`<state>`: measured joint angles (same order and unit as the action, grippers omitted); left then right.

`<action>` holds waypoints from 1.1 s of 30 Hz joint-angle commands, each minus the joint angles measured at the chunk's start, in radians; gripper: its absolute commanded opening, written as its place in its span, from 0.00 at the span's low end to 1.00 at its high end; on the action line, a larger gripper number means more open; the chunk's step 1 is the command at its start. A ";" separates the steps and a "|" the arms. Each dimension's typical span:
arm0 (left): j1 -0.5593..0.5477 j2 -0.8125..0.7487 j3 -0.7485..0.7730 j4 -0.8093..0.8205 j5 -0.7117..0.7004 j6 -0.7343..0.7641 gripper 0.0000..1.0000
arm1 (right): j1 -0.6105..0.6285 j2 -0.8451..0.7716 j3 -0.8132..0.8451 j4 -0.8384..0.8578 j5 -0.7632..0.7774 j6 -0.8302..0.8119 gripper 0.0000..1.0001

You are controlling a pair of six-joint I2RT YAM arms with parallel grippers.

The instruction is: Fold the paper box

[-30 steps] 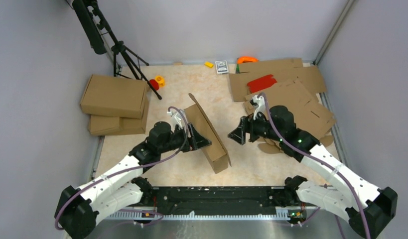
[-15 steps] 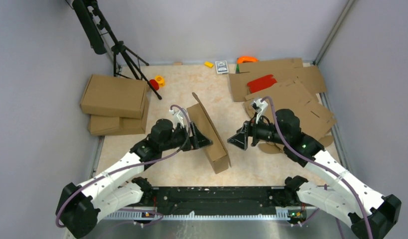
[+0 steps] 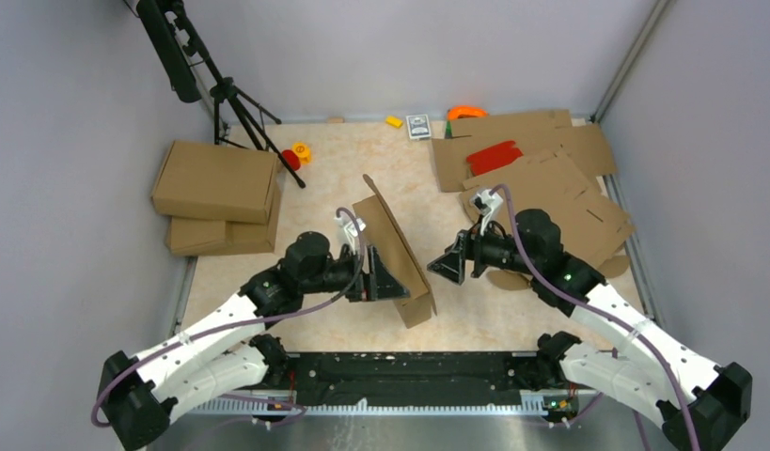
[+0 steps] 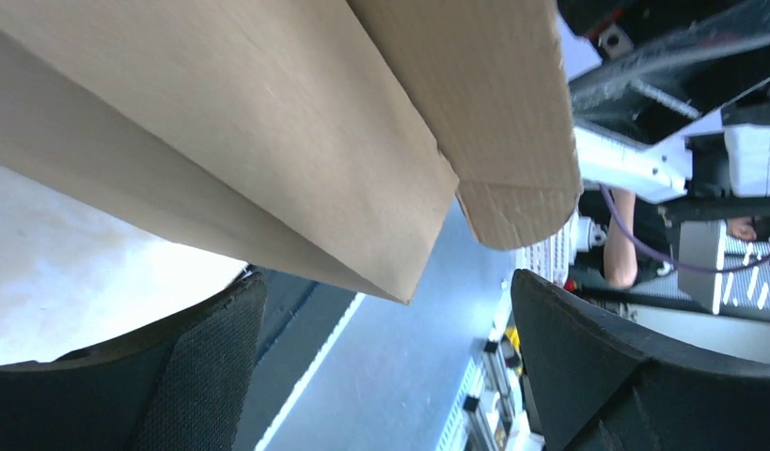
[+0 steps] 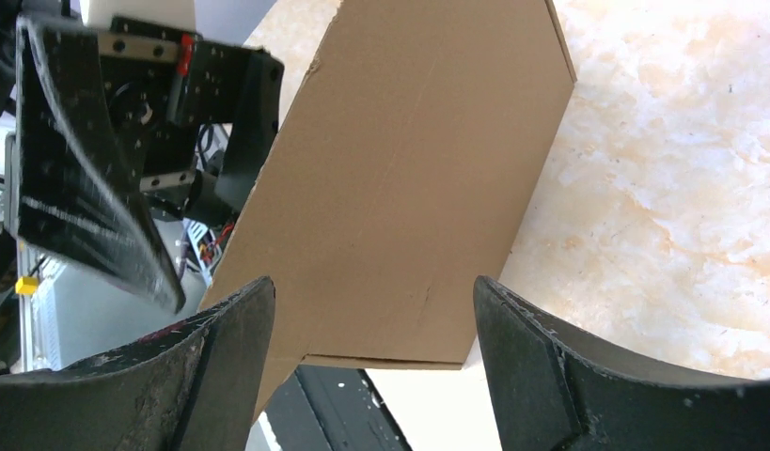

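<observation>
The paper box (image 3: pixel 395 246) stands on edge at the middle of the worktop (image 3: pixel 334 178), its long axis running far-to-near. The left claw (image 3: pixel 383 282), spread, sits just beside its left face. The right claw (image 3: pixel 448 266), also spread, faces the opposite side, slightly farther off.

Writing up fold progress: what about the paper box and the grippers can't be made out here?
- Top view: whether the left gripper touches the paper box; they overlap.
- Left wrist view: the box runs off the top edge.
- Right wrist view: its lower corner sits behind the right gripper.
</observation>
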<state>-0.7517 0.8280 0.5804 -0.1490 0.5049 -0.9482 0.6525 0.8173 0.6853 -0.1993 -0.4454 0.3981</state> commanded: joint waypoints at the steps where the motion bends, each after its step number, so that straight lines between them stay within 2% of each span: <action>1: -0.076 0.052 0.048 0.001 -0.016 -0.042 0.98 | 0.012 0.015 0.003 0.070 -0.005 0.010 0.76; 5: -0.100 0.127 0.075 -0.045 -0.073 -0.047 0.96 | 0.012 0.015 0.005 0.070 -0.002 0.004 0.76; 9: -0.100 0.180 0.077 -0.021 -0.071 -0.056 0.92 | 0.011 0.002 0.001 0.055 0.000 0.004 0.76; 22: -0.100 0.260 -0.002 -0.073 -0.103 -0.068 0.69 | 0.011 -0.048 -0.037 0.037 0.012 0.000 0.76; 29: -0.100 0.287 -0.001 -0.071 -0.091 -0.075 0.66 | 0.012 -0.049 -0.043 0.037 0.006 -0.003 0.76; 33: -0.098 0.249 0.069 -0.101 -0.102 -0.039 0.73 | 0.012 -0.067 -0.036 0.017 0.023 -0.011 0.76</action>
<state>-0.8516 1.0760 0.6273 -0.0990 0.4812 -1.0523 0.6525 0.7788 0.6392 -0.1879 -0.4377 0.4030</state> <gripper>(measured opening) 0.695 0.760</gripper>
